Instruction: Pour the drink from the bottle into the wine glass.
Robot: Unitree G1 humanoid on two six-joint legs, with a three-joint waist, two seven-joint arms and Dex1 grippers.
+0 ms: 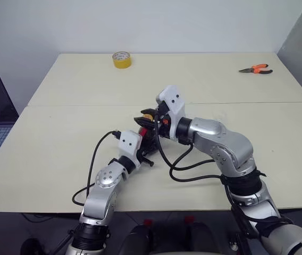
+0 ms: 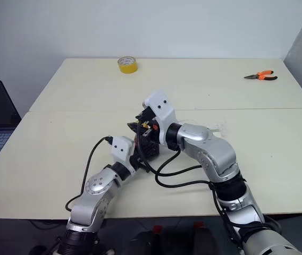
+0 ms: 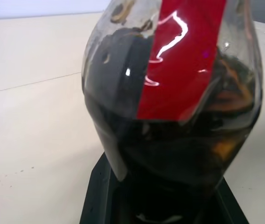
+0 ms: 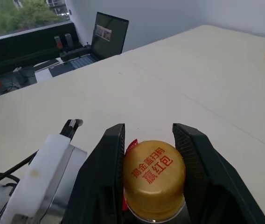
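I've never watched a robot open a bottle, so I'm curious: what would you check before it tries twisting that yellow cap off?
1. Bottle held steady by the left claw: ok, it is shut on the body.
2. Right claw lined up with the yellow cap: ok, one finger stands on each side of it.
3. Fingers pressing firmly on the cap: cannot tell, they are close beside it.
4. Bottle upright with the drink inside: ok, dark liquid shows in the body.
5. Wine glass ready nearby for pouring: cannot tell.
6. Tape roll and pliers out of the way: ok, both lie far back on the table.
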